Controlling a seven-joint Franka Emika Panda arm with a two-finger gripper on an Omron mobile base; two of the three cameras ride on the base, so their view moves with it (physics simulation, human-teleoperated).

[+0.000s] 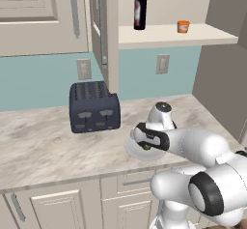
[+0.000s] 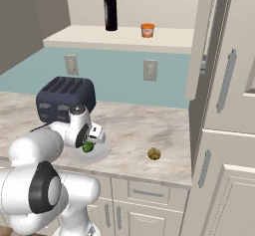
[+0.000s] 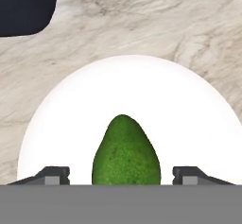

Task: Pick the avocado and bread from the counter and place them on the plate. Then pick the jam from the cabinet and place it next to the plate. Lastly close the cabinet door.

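The green avocado (image 3: 125,152) lies on the white plate (image 3: 123,81), between my gripper's (image 3: 123,175) two fingertips, which stand wide apart and clear of its sides. The gripper is open. In the right base view the gripper (image 2: 92,140) hangs just over the avocado (image 2: 87,147) and the plate (image 2: 101,155) near the counter's (image 2: 144,123) front edge. The brown bread (image 2: 154,154) rests on the counter to the plate's right. The orange jam (image 1: 183,26) sits on the shelf of the cabinet (image 1: 193,35), whose door (image 1: 103,25) stands open.
A dark blue toaster (image 1: 94,107) stands behind and left of the plate. A tall wine bottle (image 1: 140,8) is on the shelf left of the jam. Tall cream cupboards (image 2: 224,105) wall off the counter's right end.
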